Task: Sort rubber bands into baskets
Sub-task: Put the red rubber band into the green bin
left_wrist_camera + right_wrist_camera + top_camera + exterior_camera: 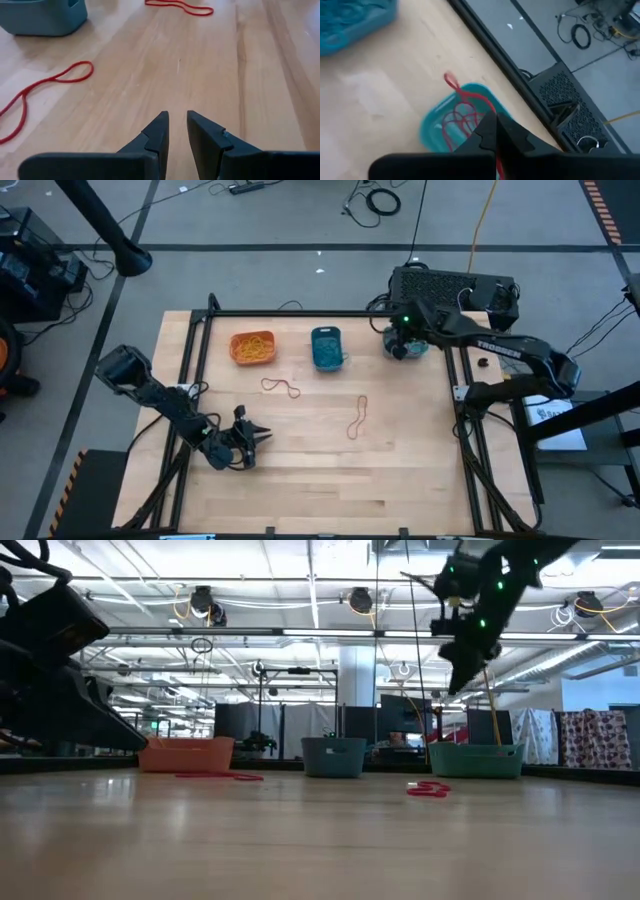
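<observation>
Right gripper (496, 131) (fingers together) seemingly pinches red band (454, 85) over teal basket (432, 125).

a robotics lab, or an industrial test hall. bare wooden table (320, 470) framed in black metal rails (300, 313), standing on a grey concrete floor (300, 220) crossed with painted lines. loose black cables (375, 200) snaking over that floor, a perforated black equipment box (440, 284) just behind the table. beyond, in the low view, a high open ceiling with long strip lights (300, 633), exposed pipes and beams, curtained bays (590, 738) and more work stations far back.
</observation>
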`<action>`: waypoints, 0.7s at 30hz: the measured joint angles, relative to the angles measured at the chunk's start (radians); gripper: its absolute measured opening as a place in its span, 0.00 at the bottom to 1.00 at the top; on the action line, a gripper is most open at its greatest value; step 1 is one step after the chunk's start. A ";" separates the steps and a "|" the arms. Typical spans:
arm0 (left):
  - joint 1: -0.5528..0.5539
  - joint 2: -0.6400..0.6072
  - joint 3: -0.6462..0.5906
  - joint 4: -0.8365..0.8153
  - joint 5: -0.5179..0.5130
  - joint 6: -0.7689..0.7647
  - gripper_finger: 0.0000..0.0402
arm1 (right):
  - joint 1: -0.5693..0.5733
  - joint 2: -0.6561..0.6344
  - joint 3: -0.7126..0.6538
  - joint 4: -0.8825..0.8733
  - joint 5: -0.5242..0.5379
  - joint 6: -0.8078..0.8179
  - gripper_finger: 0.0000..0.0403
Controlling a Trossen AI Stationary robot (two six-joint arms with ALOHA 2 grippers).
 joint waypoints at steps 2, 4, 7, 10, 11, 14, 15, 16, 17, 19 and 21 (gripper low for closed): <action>0.008 0.000 0.000 0.000 0.000 0.023 0.19 | -0.024 -0.001 -0.045 0.050 -0.010 -0.004 0.00; 0.015 0.000 0.000 0.001 0.000 0.047 0.19 | -0.045 0.002 -0.085 0.086 -0.048 -0.012 0.00; 0.025 0.000 0.000 -0.004 0.000 0.055 0.19 | -0.067 0.008 -0.128 0.116 -0.040 -0.002 0.00; 0.036 0.000 0.000 -0.005 0.000 0.079 0.19 | -0.091 0.010 -0.153 0.121 -0.022 0.035 0.00; 0.039 0.000 0.000 -0.005 0.000 0.093 0.19 | -0.096 0.010 -0.158 0.117 -0.017 0.048 0.00; 0.050 0.000 0.000 -0.005 0.001 0.107 0.19 | -0.109 0.010 -0.160 0.082 -0.017 0.086 0.00; 0.056 0.000 0.000 -0.005 0.001 0.108 0.19 | -0.112 0.010 -0.160 0.074 -0.015 0.096 0.00; 0.063 0.000 0.000 -0.005 0.001 0.118 0.19 | -0.115 0.010 -0.160 0.068 -0.013 0.106 0.00; 0.068 0.000 0.000 -0.005 0.001 0.132 0.19 | -0.117 0.010 -0.160 0.069 -0.013 0.112 0.00; 0.079 0.000 0.000 -0.001 0.001 0.153 0.19 | -0.117 0.010 -0.160 0.072 -0.019 0.117 0.00; 0.089 0.000 0.000 0.004 0.001 0.158 0.19 | -0.115 0.010 -0.160 0.077 -0.024 0.129 0.00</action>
